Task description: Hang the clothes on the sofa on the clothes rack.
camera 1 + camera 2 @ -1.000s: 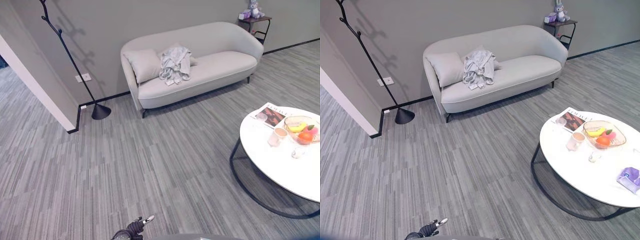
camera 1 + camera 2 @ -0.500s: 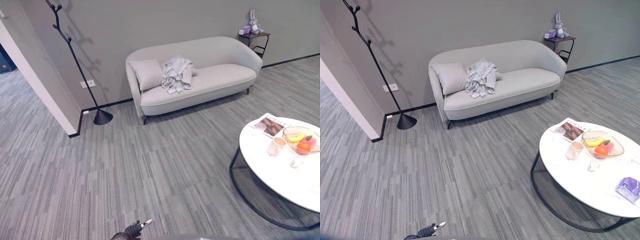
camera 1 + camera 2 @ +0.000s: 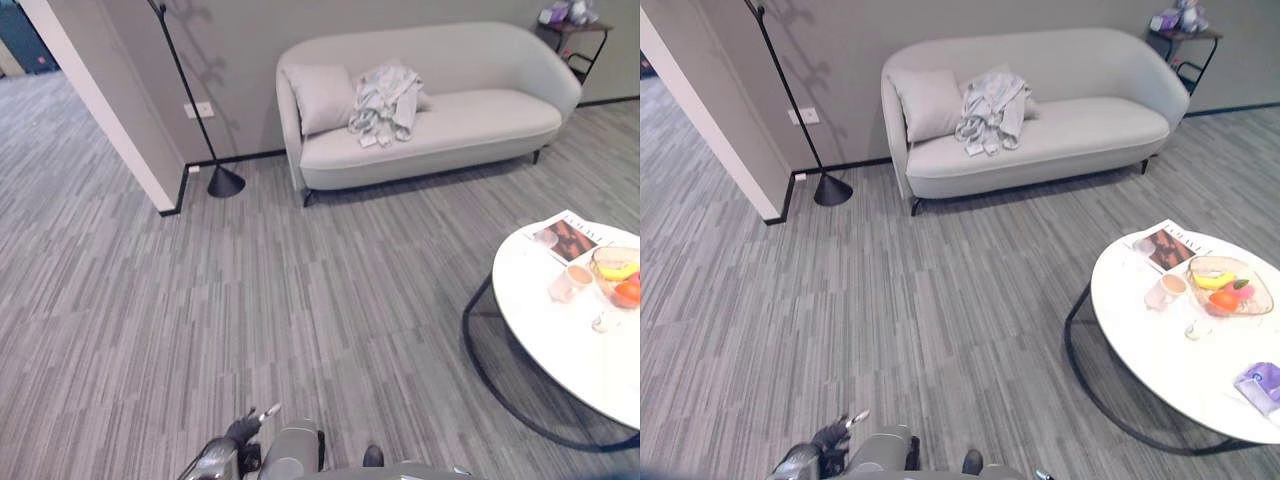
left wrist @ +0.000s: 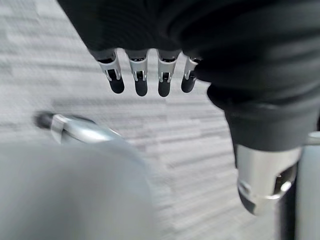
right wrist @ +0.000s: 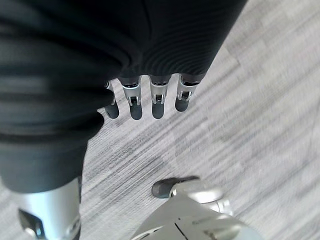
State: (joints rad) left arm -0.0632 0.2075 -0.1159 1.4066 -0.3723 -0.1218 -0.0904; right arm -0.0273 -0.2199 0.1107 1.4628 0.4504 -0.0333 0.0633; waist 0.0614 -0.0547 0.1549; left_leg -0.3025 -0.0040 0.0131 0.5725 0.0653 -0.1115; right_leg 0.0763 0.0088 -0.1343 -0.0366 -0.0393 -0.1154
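The left hand [image 4: 150,75] hung low beside the robot, over the grey striped carpet floor [image 3: 200,300]. Its silver fingers [image 4: 140,80] with dark tips pointed straight down in a row, relaxed and a little apart, and the thumb [image 4: 260,180] stood away from them. It held nothing and touched nothing. In the left eye view the same hand showed at the bottom edge, far from the sofa, with one fingertip stretched out over the carpet.

The right hand [image 5: 150,97] was in a similar pose. Its fingers [image 5: 157,102] were extended downward side by side, the thumb [image 5: 47,215] was apart, and the palm was empty, with only the carpet below.

The crumpled light grey clothes [image 3: 385,100] lay on the pale grey curved sofa [image 3: 470,110], on the seat and against the backrest, just beside a light grey square cushion [image 3: 320,97] at the sofa's left end. The tall black clothes rack [image 3: 195,100] with a cone-shaped base stood on the floor to the left of the sofa, near the wall, and nothing could be seen hanging on the part of it that was in view.

In front of the sofa and to its right, well apart from it, stood a round white table [image 3: 1160,350] on a black frame. On it were a magazine [image 3: 1167,246], a cup [image 3: 1165,290] and a bowl of fruit [image 3: 1228,285].
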